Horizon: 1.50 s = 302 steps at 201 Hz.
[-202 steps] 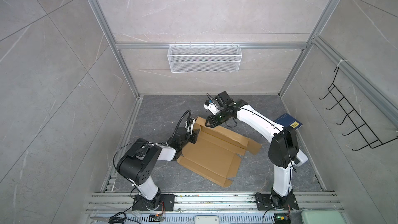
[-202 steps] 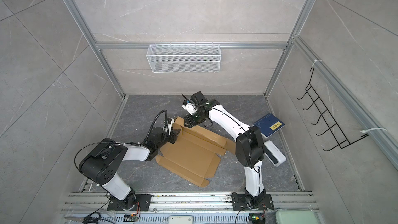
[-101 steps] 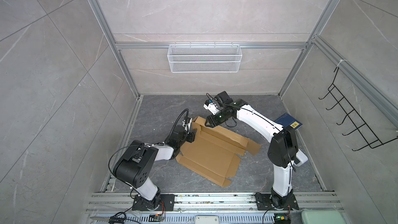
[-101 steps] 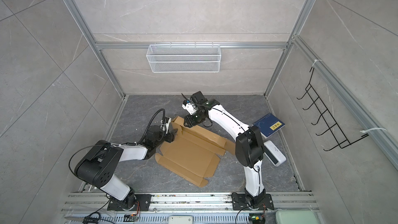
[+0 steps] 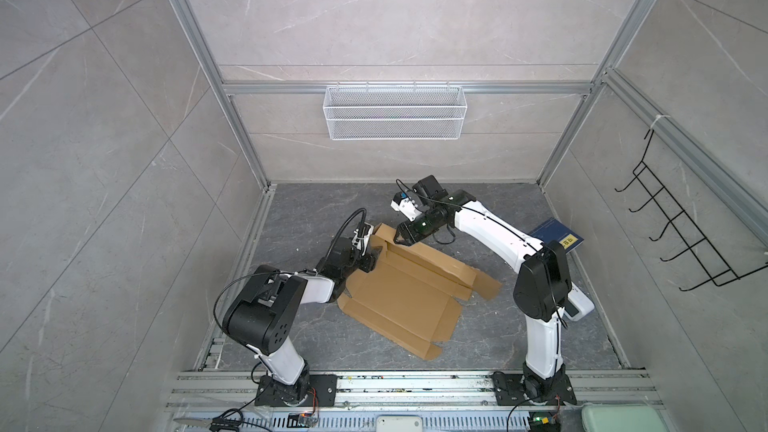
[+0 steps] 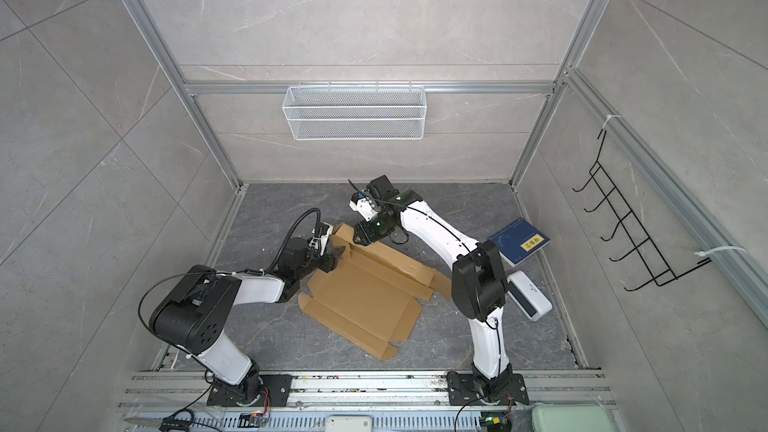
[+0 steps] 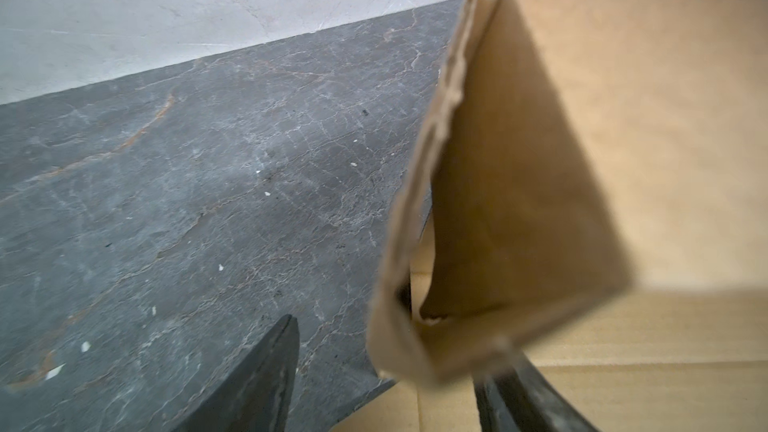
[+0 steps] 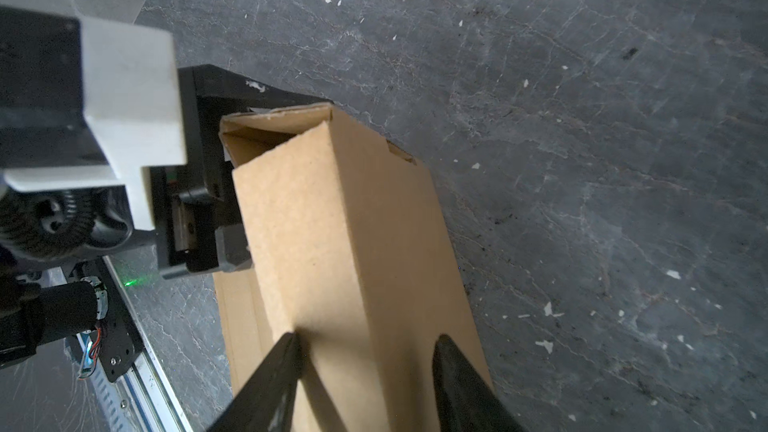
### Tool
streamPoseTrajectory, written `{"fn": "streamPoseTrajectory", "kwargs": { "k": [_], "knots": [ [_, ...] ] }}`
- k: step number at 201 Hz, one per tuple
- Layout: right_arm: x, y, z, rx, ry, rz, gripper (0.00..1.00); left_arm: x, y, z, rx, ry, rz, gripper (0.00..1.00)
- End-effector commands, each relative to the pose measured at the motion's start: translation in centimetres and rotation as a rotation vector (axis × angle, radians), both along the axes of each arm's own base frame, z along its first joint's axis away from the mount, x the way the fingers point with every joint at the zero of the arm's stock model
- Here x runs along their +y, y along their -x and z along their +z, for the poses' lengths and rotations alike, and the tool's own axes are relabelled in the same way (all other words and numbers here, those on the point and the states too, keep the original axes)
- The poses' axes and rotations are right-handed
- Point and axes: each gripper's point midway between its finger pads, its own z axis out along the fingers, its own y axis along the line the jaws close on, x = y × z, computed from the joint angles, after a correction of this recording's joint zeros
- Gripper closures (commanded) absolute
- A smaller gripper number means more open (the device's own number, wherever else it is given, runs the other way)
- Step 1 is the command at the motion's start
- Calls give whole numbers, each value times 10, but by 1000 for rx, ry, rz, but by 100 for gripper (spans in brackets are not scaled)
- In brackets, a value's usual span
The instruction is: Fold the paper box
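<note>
half closed on the raised far wall of the paper box with the right gripper, left gripper nearer the end flap, jaws wide, empty, astride it; sheet flat on the floor, wall running rightward.

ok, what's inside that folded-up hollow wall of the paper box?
In the right wrist view, the open end of the paper box wall shows only bare cardboard inside, nothing else. Deeper along the wall is covered by its own panels, so that part cannot be checked.
</note>
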Motion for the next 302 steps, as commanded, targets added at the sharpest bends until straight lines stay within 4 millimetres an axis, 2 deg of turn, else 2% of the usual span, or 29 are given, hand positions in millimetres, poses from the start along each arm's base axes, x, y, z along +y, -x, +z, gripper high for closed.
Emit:
{"fn": "streamPoseTrajectory", "kwargs": {
  "k": [1,47,71,100,140,187,224,255,302],
  "knots": [
    [-14,15,-42,103,125,17,46,-13,-15,35,-142,43,-88,37],
    [-16,14,-44,109,128,20,46,-14,-20,41,-228,-2,-117,34],
    [-18,13,-45,113,127,20,46,-7,-20,46,-221,10,-148,34],
    [-18,11,-46,119,124,20,47,-13,-18,48,-193,23,-236,34],
    [-18,11,-46,124,126,21,47,-12,-25,46,-177,41,-270,35],
    [-18,10,-47,128,128,23,47,-22,-27,38,-151,85,-319,43],
    [-19,9,-47,130,131,22,47,-21,-26,43,-179,85,-315,49],
    [-19,6,-45,128,128,21,47,-26,-25,38,-167,89,-324,58],
    [-18,4,-43,124,126,18,48,-21,-30,38,-186,84,-254,71]
  ]
}}
